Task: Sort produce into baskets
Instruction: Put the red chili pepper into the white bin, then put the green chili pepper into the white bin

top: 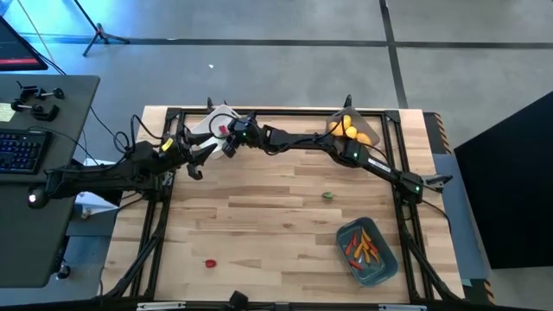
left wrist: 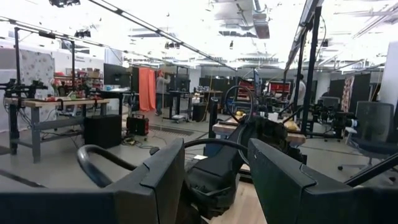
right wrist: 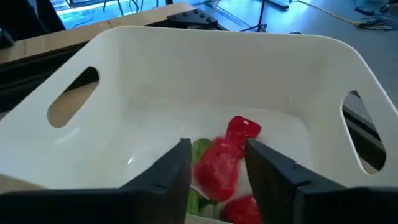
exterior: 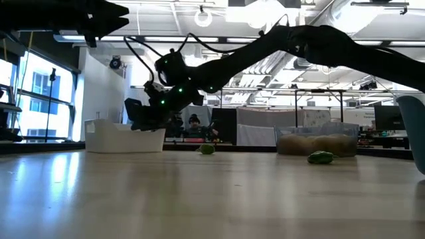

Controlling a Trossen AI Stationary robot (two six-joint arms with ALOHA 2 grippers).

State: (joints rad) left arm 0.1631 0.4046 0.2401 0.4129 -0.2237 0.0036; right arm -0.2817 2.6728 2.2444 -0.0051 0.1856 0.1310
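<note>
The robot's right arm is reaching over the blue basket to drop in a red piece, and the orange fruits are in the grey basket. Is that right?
Not quite. The right gripper is over the white basket, not the blue one; the right wrist view shows the red piece between its jaws above it. The blue basket sits apart, holding thin orange pieces. The orange fruits are indeed in the grey basket.

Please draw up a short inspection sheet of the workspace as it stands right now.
Surface: pale wooden table.
Job's things: white plastic bin holds red pieces; grey translucent bin holds yellow-orange fruits; blue-teal bin holds thin orange-red pieces. Loose: green piece, red piece.
Clutter: nothing seen.
Grippers: right gripper over the white bin, fingers apart around a red piece; left gripper open beside it.
Cables: black loop near left gripper.
Surroundings: keyboard desk; person behind.
</note>
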